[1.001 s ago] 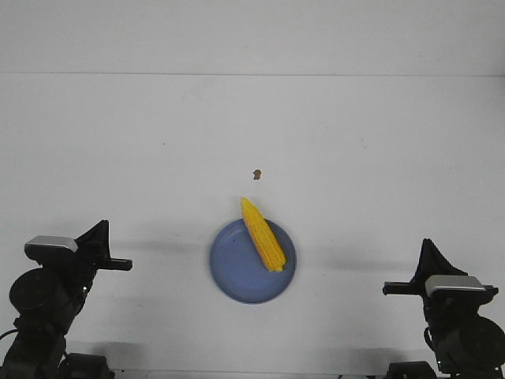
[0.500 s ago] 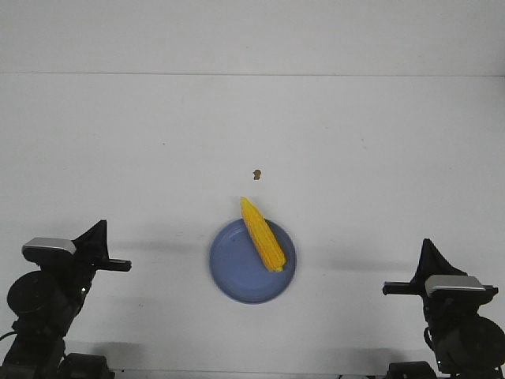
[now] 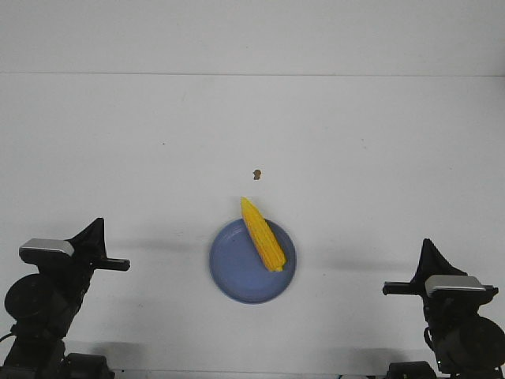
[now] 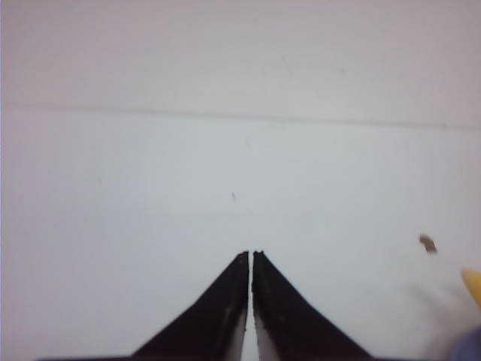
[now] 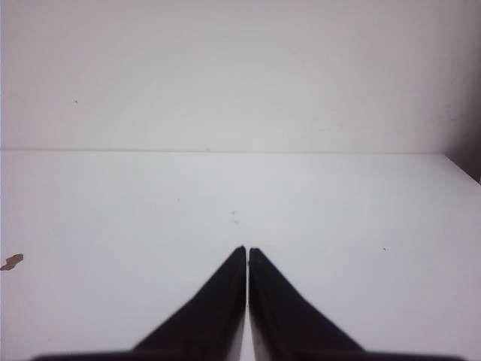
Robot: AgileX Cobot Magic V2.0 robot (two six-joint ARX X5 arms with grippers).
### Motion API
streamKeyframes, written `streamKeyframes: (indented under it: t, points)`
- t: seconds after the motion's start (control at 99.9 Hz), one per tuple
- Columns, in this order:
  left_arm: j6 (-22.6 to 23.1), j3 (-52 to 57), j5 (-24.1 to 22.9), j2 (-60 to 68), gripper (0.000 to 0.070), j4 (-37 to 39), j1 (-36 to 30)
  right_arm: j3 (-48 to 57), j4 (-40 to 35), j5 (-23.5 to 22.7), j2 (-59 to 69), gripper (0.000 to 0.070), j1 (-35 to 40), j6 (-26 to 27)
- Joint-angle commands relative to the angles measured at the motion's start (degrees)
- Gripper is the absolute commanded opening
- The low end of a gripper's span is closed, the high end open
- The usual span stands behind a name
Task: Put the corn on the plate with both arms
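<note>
In the left wrist view we catch only a yellow sliver of the corn [image 4: 473, 287] and a blurred blue corner of the plate [image 4: 467, 350], both cut off by the edge at about four o'clock. The brown speck [image 4: 428, 243] is too small and soft for us to identify. In the front view both arms run off the edge at six o'clock, and the left pincer [image 3: 120, 264] and right pincer [image 3: 390, 289] appear side-on, their fingers indistinct.

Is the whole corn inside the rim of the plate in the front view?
No: the pointed end of the corn reaches past the far rim of the plate and hangs over the white table.
</note>
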Motion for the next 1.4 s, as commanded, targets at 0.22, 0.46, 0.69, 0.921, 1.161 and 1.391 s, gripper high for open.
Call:
streamKeyframes:
  t: [0.22, 0.46, 0.69, 0.921, 1.161, 1.391]
  points:
    - [1.3, -12.3, -0.2, -8.1, 0.0012, 11.7, -0.1, 0.3, 0.7, 0.2, 0.1, 0.0007, 0.0, -0.4]
    - [1.0, -23.5, -0.2, -17.1, 0.0012, 16.9, -0.1, 0.3, 0.7, 0.2, 0.1, 0.0007, 0.0, -0.4]
    - [1.0, -28.6, -0.2, -23.2, 0.0012, 17.1, -0.1, 0.3, 0.7, 0.2, 0.1, 0.0007, 0.0, -0.4]
    - [1.0, -31.4, -0.2, -23.6, 0.0012, 19.7, -0.1, 0.3, 0.7, 0.2, 0.1, 0.0007, 0.0, -0.4]
    - [1.0, -33.2, -0.2, -23.6, 0.0012, 23.4, -0.1, 0.3, 0.7, 0.2, 0.1, 0.0007, 0.0, -0.4]
    - [0.4, -33.2, -0.2, -23.6, 0.0012, 23.3, -0.1, 0.3, 0.7, 0.2, 0.1, 0.0007, 0.0, -0.4]
